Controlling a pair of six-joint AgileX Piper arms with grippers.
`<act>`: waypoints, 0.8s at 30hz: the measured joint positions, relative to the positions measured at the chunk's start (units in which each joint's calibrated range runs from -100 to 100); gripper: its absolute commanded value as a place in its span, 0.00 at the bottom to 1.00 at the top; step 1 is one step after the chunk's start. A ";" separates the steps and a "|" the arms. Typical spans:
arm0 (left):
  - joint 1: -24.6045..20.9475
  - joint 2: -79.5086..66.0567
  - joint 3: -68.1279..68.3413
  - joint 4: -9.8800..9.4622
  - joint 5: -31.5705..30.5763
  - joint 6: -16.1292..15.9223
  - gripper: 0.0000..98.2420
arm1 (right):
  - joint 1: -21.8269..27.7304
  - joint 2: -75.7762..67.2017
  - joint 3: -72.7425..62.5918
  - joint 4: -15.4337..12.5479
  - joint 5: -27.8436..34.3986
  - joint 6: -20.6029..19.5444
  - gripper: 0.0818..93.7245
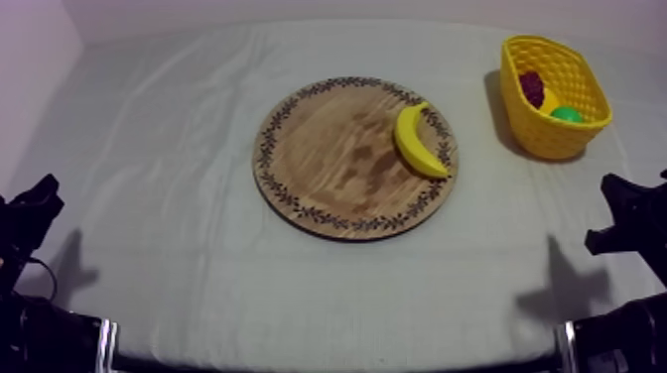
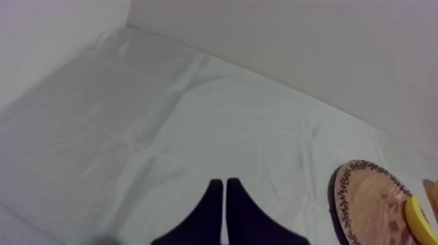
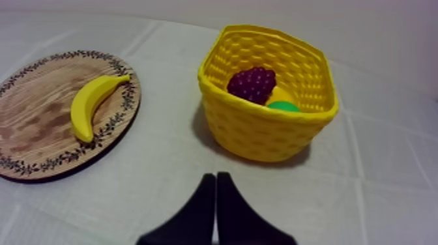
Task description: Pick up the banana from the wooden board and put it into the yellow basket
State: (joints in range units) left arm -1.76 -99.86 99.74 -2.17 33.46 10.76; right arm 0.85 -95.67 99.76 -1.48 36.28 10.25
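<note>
yellow curved toy banana (image 1: 420, 142) lies on the round wooden board with patterned rim (image 1: 328, 164), toward the yellow woven basket (image 1: 556, 139); we judge nothing done yet. our left hand (image 2: 225, 184) and right hand (image 3: 216, 177) sit pinched narrow, empty.

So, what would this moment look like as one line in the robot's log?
banana on wooden board | yellow basket holds grapes | left fingers shut, empty | right fingers shut, empty | pick not begun

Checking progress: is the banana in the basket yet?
Out: the banana lies on the wooden board, apart from the yellow basket.
</note>
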 measured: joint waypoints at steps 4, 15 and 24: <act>0.00 0.00 0.00 0.00 0.00 0.00 0.00 | 0.00 0.00 0.00 0.00 0.00 0.00 0.01; 0.00 0.00 0.00 0.00 0.00 -0.03 0.00 | -0.97 9.61 -7.82 -0.10 -4.97 2.23 0.01; 0.00 0.00 0.00 0.00 0.00 -0.03 0.00 | -2.24 26.05 -29.01 -4.27 -2.57 6.31 0.01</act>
State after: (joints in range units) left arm -1.76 -99.86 99.74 -2.17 33.46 10.73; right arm -1.39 -69.62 70.75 -5.75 33.70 16.56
